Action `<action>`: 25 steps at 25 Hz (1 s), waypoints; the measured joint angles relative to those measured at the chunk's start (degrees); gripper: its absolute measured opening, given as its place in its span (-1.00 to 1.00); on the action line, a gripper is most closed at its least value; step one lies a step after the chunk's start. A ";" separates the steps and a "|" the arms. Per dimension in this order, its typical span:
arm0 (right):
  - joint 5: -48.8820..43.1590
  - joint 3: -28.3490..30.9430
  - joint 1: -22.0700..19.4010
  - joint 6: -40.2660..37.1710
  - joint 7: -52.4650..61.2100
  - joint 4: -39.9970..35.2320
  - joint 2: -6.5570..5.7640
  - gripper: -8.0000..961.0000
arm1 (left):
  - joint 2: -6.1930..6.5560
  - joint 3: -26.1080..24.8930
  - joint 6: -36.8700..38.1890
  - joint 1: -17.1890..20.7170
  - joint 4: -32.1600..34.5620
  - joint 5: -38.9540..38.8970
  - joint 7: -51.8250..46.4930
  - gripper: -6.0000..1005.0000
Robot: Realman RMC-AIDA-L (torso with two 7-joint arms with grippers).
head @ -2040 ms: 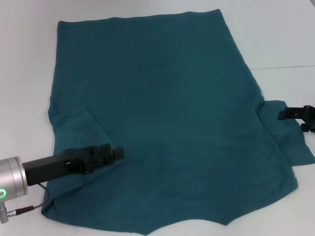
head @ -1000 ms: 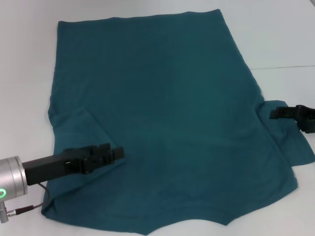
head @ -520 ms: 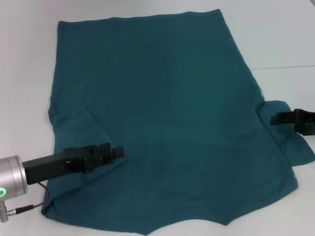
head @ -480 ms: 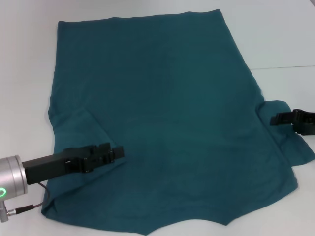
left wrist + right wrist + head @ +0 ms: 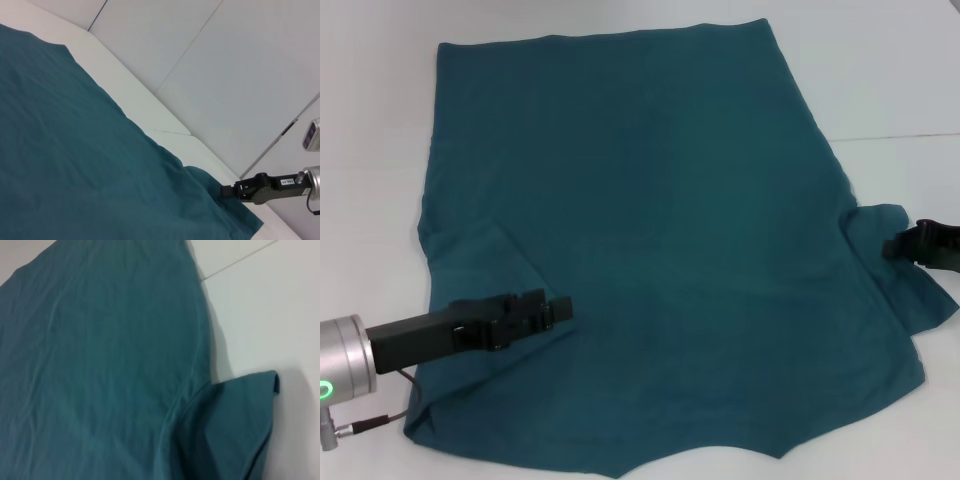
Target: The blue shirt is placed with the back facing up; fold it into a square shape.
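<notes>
The blue shirt (image 5: 650, 220) lies flat on the white table with its plain back up and the collar end near me. Its left sleeve (image 5: 470, 265) is folded in over the body. My left gripper (image 5: 558, 312) is raised over the cloth just beside that folded sleeve. The right sleeve (image 5: 910, 290) still sticks out sideways, its upper edge slightly curled. My right gripper (image 5: 892, 246) sits at that sleeve's upper part, tip on the cloth; the left wrist view shows the right gripper (image 5: 226, 191) at the sleeve's edge. The right wrist view shows the sleeve (image 5: 235, 425) and the shirt (image 5: 100, 365).
The white table (image 5: 880, 80) surrounds the shirt, with a thin seam line (image 5: 900, 137) running across its right side. A pale wall (image 5: 225, 75) rises behind the table in the left wrist view.
My right gripper first reached inward over the right sleeve, then drew back outward and a little toward me. The left arm and the rest of the shirt stayed still.
</notes>
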 joint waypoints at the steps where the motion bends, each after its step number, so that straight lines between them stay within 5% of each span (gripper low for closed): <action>1: -0.23 0.00 0.00 -0.01 0.17 0.00 -0.02 -0.14 | 0.00 0.00 0.00 -0.02 0.00 0.00 0.00 0.20; 10: -2.36 -0.20 0.23 -0.16 1.41 -0.44 -0.11 -0.96 | 0.00 0.00 -0.01 -0.21 -0.09 0.00 -0.01 0.20; 25: -8.20 -0.46 1.06 0.42 1.63 -4.26 -1.34 -0.95 | 0.00 -0.38 0.07 0.34 -0.18 0.00 -0.14 0.20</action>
